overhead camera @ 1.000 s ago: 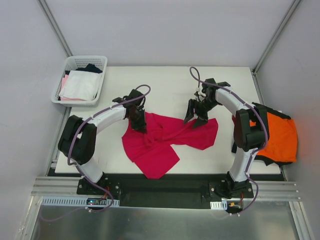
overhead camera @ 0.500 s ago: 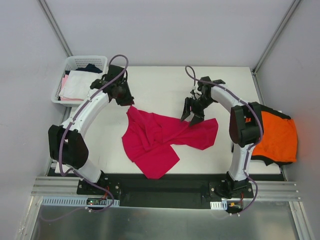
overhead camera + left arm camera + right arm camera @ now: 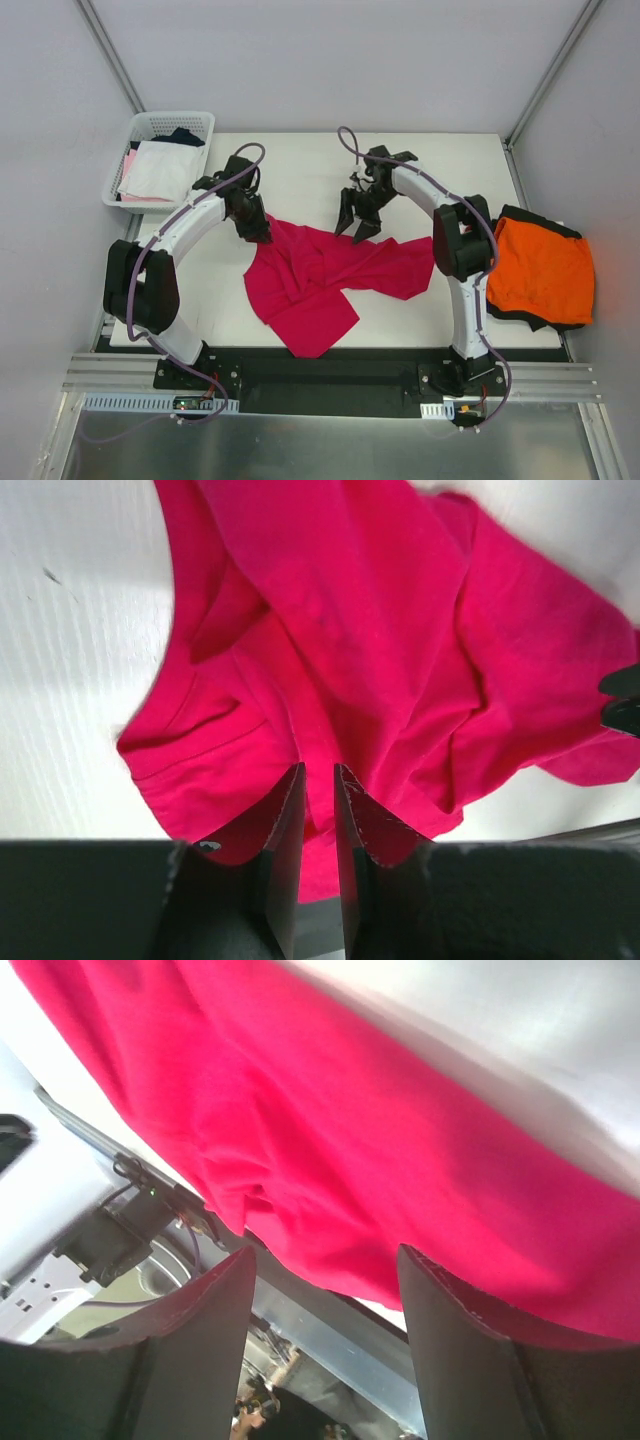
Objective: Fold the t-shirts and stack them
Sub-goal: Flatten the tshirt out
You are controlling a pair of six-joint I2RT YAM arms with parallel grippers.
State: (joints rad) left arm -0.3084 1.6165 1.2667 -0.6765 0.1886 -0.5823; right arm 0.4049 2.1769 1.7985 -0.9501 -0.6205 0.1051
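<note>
My left gripper (image 3: 318, 770) is barely parted, my right gripper (image 3: 325, 1255) wide, both empty over the crimson t-shirt (image 3: 320, 280); the white mesh basket (image 3: 170, 117) holds white, pink and dark garments (image 3: 160, 170).

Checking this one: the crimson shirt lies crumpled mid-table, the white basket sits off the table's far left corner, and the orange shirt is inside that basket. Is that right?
Not quite. The orange shirt is not in the white basket. It lies at the table's right edge, on top of a black shirt. The top external view shows this. The crimson shirt and the basket are as you describe.
</note>
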